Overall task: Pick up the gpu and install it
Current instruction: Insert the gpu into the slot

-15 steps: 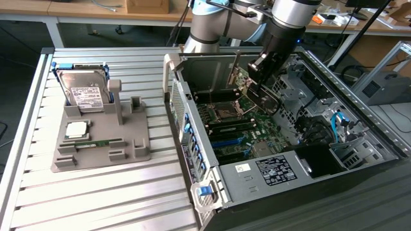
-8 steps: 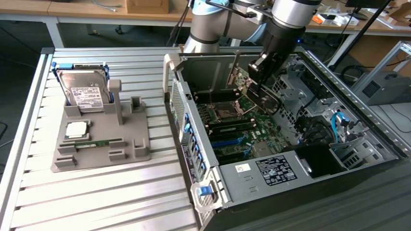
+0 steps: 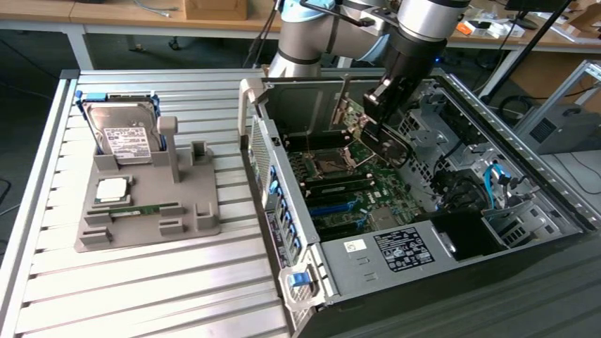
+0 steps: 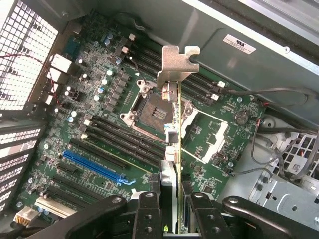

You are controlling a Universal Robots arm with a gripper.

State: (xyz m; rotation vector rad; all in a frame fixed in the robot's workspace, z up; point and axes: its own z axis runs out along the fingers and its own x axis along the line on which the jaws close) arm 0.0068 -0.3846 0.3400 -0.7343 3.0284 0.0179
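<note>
Here the gpu (image 4: 175, 134) is held edge-on over the motherboard (image 4: 94, 94), inside the open computer case (image 3: 376, 278).
It is seen as a thin dark card with a silver bracket at its end, clamped between the fingers of the gripper (image 4: 172, 201). The case is laid on a slatted metal table (image 3: 141, 289), beside a grey fixture (image 3: 202, 218) carrying a hard drive (image 3: 122, 137); workbenches are seen behind.

gpu (image 4: 178, 64): silver-grey bracket, green board edge.
motherboard (image 4: 212, 147): green, black slots, one blue slot (image 4: 92, 167).
tool (image 4: 173, 201): black.
hard drive (image 3: 124, 137): silver, white label.
holder (image 3: 141, 222): plain grey.
bench (image 3: 141, 289): pale silver, ribbed in stripes.
cables (image 3: 497, 179): blue.
case (image 3: 350, 276): grey metal, black-and-white stickers, blue latch (image 3: 298, 278).
</note>
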